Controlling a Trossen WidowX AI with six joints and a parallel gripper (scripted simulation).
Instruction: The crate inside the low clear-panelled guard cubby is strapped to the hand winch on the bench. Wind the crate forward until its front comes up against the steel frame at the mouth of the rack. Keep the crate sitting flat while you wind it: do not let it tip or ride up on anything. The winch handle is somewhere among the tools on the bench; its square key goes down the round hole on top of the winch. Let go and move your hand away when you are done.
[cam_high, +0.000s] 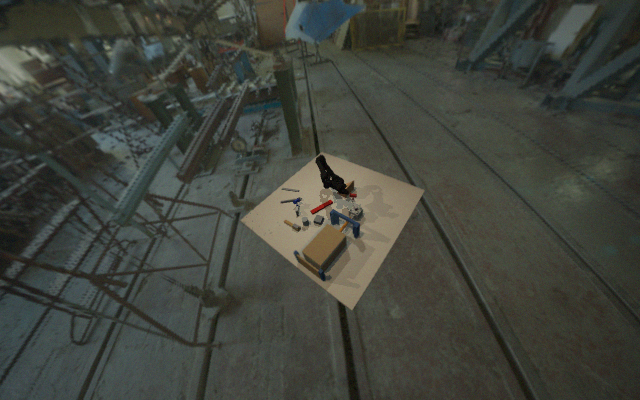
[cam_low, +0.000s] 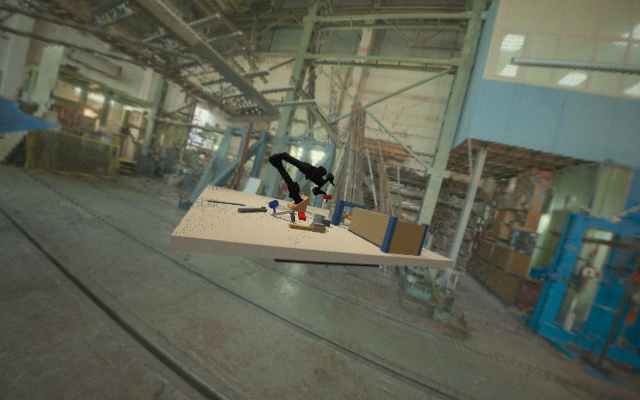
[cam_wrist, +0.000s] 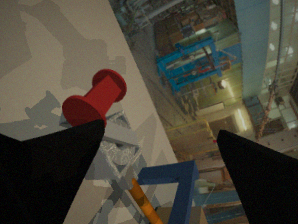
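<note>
Looking down the wrist view, we see our jaws spread wide with nothing between them — the two dark fingers frame the lower corners of the picture with open space in the middle. The red winch handle (cam_wrist: 95, 99) lies just beyond the left finger, its flared knob end nearest us, apart from both fingers. Below it sits the grey winch (cam_wrist: 119, 163), and an orange strap (cam_wrist: 148, 208) runs from it through the blue steel frame (cam_wrist: 174, 177) at the mouth of the rack.

From the top view, our arm (cam_high: 330, 175) reaches from the far side of the table (cam_high: 390, 200) toward the winch (cam_high: 356, 212). The crate (cam_high: 325, 246) rests flat behind the blue frame (cam_high: 346, 221); whether its front touches the frame we cannot tell. A second blue frame (cam_high: 310, 265) stands at its rear end. To the left lie other tools — a red bar (cam_high: 321, 206), a blue-handled tool (cam_high: 292, 200), a wooden-handled hammer (cam_high: 292, 225) and two small grey blocks (cam_high: 312, 220).

In the exterior view the jaws (cam_low: 327, 187) hang above the table, near the winch, and the crate (cam_low: 387, 231) shows level.
</note>
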